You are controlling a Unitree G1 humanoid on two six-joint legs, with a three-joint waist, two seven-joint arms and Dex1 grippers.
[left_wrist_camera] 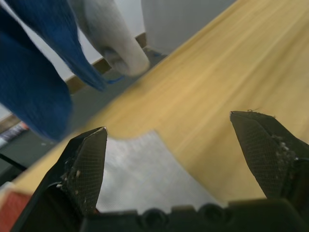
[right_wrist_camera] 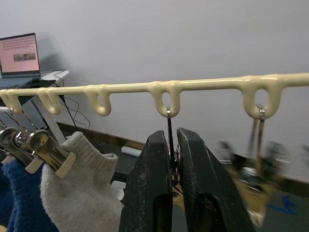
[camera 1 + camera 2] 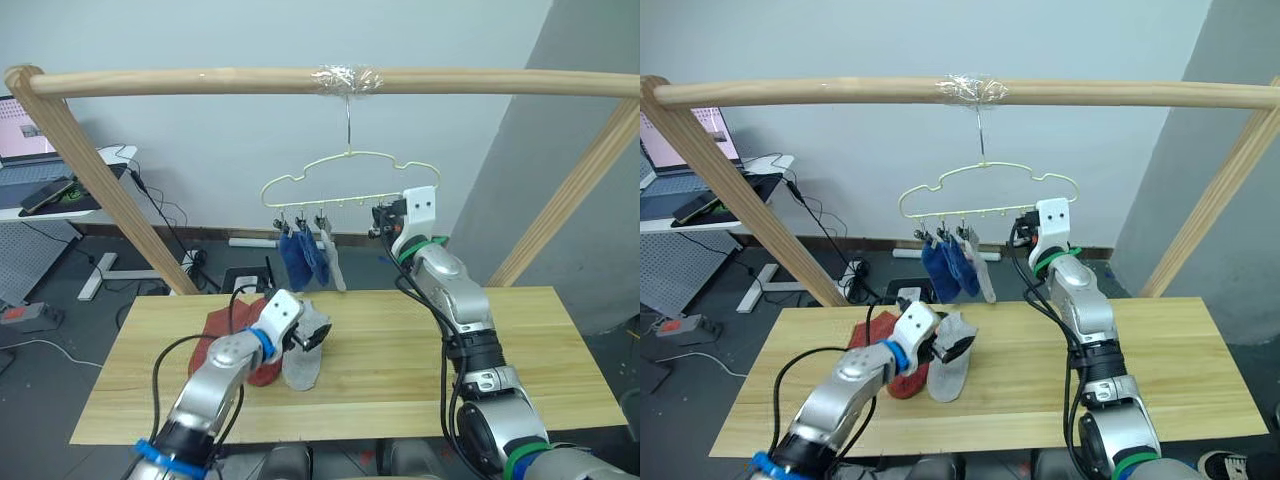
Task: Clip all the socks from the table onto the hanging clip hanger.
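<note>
1. You are midway through the job: two blue socks (image 3: pixel 303 256) and one light grey sock (image 3: pixel 334 262) already hang side by side from clips at the left end of the clip hanger (image 3: pixel 350 180), its hook taped to a round wooden pole (image 3: pixel 300 82).
2. Your right gripper (image 2: pixel 173 162) is up at the hanger's bar, its black fingers pressed together on a small metal clip (image 2: pixel 171 166) hanging from a loop just right of the grey sock — judged to be readying that clip for the next sock.
3. Your left gripper (image 1: pixel 176 159) sits low below the hanger, fingers spread wide and empty, just over a light grey sock (image 3: pixel 303 350) lying flat on the table (image 3: pixel 420 380).
4. Rust-red socks (image 3: pixel 228 337) lie beside that grey one, to its left.
5. Next, you likely need to close on the grey fabric and lift it to the held clip.
6. Textures — soft knit socks, thin pale-yellow cloud-shaped wire, pale plank tabletop.
</note>
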